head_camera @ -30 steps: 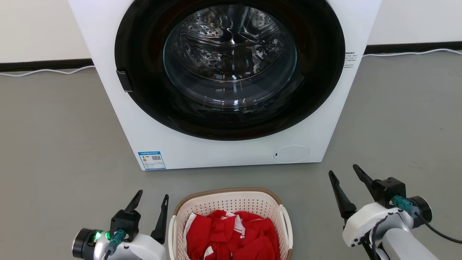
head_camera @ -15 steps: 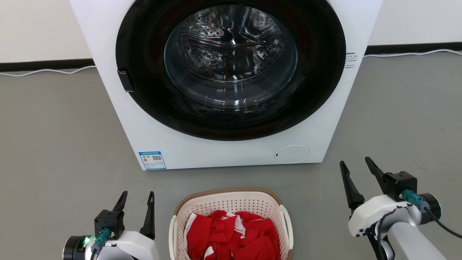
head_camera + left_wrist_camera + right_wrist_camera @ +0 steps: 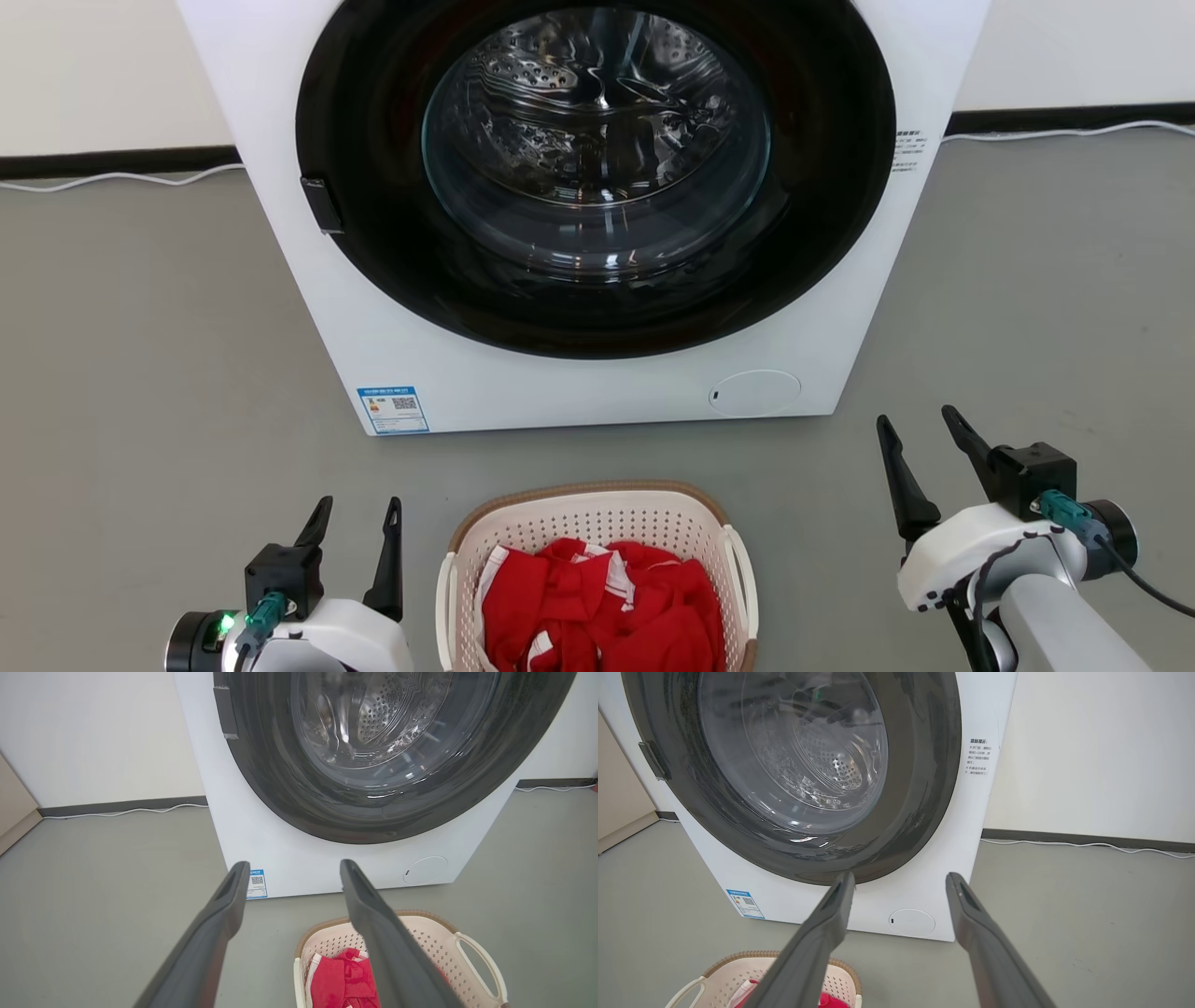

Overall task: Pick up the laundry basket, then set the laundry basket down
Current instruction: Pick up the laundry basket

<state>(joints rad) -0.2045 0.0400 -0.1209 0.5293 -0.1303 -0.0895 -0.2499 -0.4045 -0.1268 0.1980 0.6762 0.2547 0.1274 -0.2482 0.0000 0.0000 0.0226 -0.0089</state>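
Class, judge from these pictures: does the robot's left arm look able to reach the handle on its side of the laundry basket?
Probably yes. The left gripper sits open just beside the laundry basket, and nothing seen stands between it and the white handle on that side.

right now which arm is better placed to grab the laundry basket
Likely left. The left gripper, open, sits close beside the laundry basket; the right gripper, also open, stands farther out from it, nearer the washing machine.
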